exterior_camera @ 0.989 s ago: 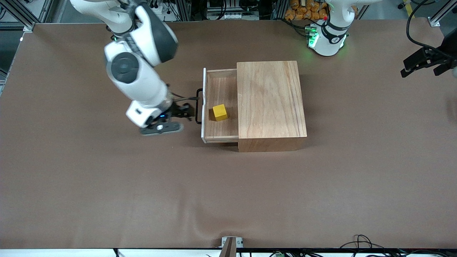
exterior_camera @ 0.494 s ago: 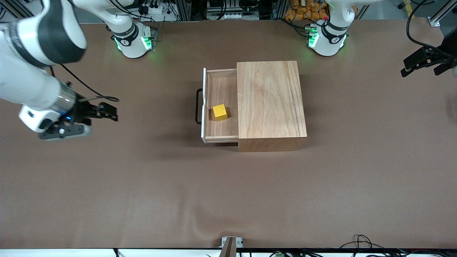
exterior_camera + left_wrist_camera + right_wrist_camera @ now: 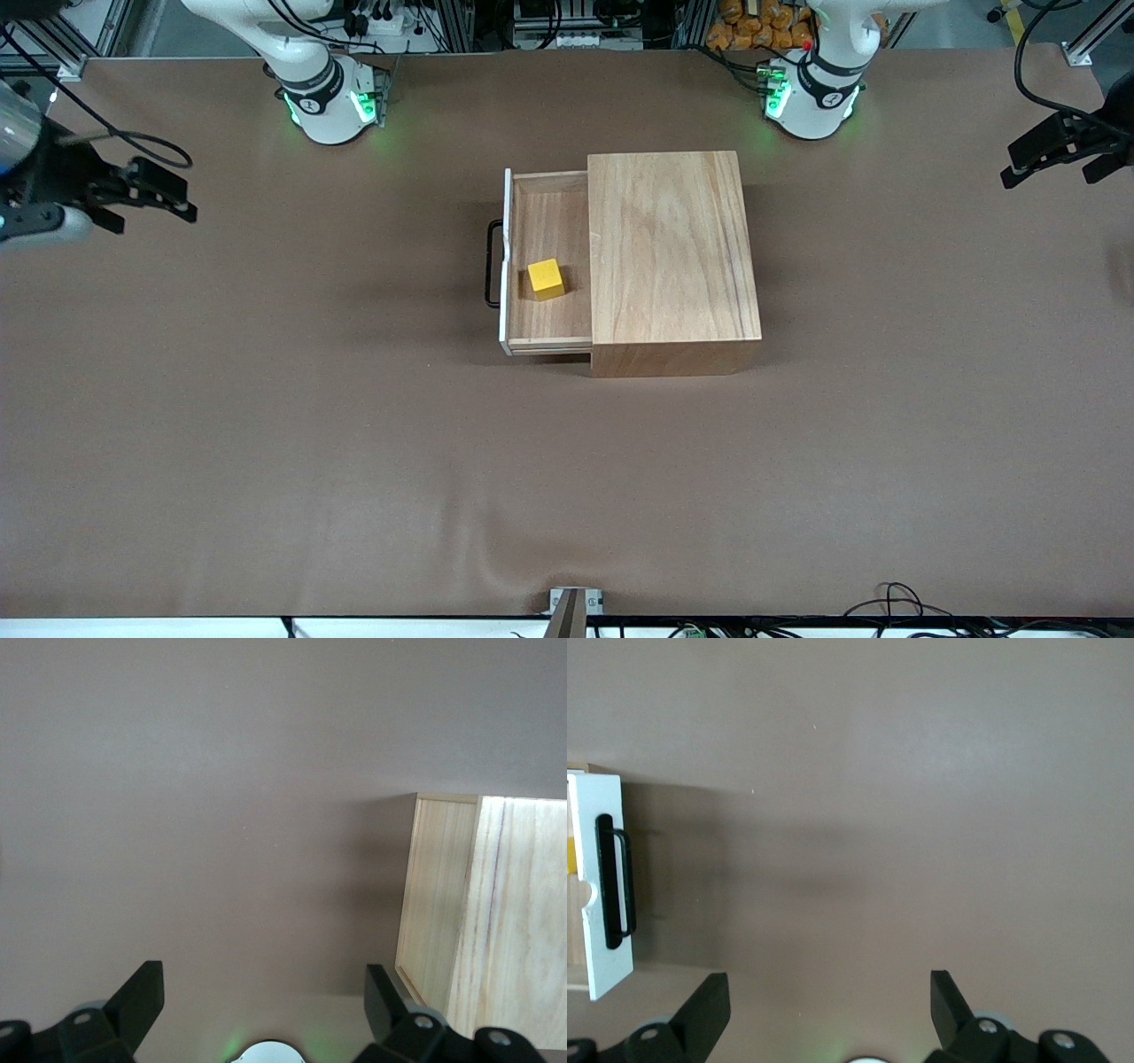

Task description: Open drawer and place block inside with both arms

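From the high camera across the table, the large plain wooden box (image 3: 671, 257) sat near the middle of the brown table (image 3: 354, 443), between the two green-lit round bases and somewhat nearer the camera than they were. Its shallow light-wood drawer (image 3: 547, 261) stood pulled out toward the right arm's end of the table, its white front edge and thin black U-shaped handle (image 3: 491, 264) facing that way. The small bright yellow cube of a block (image 3: 546, 278) rested on the drawer floor, close to the white front and apart from the box's opening. The right arm's black two-finger gripper (image 3: 146, 190) hung over the table at its own end, well apart from the handle, with its fingers spread. The left arm's black gripper (image 3: 1059, 151) hovered over the table's edge at the left arm's end, well away from the box, fingers likewise parted.

In the left wrist view, the left gripper (image 3: 264, 1001) showed both dark fingers wide apart with nothing between them, above bare brown table, and a corner of the wooden box (image 3: 483, 921) lay ahead of it.

In the right wrist view, the right gripper (image 3: 830, 1001) was spread as well and empty, over the table. The drawer's white front (image 3: 601, 890) and black handle (image 3: 616, 881) showed farther off, with a sliver of yellow at the picture's edge.
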Controlling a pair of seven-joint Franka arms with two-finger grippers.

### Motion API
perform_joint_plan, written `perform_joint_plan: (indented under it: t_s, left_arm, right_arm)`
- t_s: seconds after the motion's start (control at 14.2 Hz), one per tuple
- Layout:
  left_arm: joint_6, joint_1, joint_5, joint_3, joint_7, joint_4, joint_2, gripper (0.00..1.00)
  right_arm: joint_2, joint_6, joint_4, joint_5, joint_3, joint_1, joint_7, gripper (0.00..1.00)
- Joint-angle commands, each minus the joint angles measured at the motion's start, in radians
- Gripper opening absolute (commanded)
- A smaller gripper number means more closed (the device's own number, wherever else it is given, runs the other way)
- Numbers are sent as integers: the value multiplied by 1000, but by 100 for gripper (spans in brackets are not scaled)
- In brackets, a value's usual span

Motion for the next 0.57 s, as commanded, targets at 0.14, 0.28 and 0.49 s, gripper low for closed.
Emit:
perform_joint_plan:
  t_s: [0.14,0.28,0.49]
  left_arm:
    - [-10,7,6,-12,-8,3,-9,100]
    - [-10,7,8,-14,-10,2,-4,100]
    - [-12,6,17,-16,-28,-1,-4,100]
  right_arm:
    - [-27,-65,8,-47,-16,-14,22,100]
    - [-27,-89,22,-60,-16,-9,79,100]
    - [-20,-48,21,-60,-37,-14,81,100]
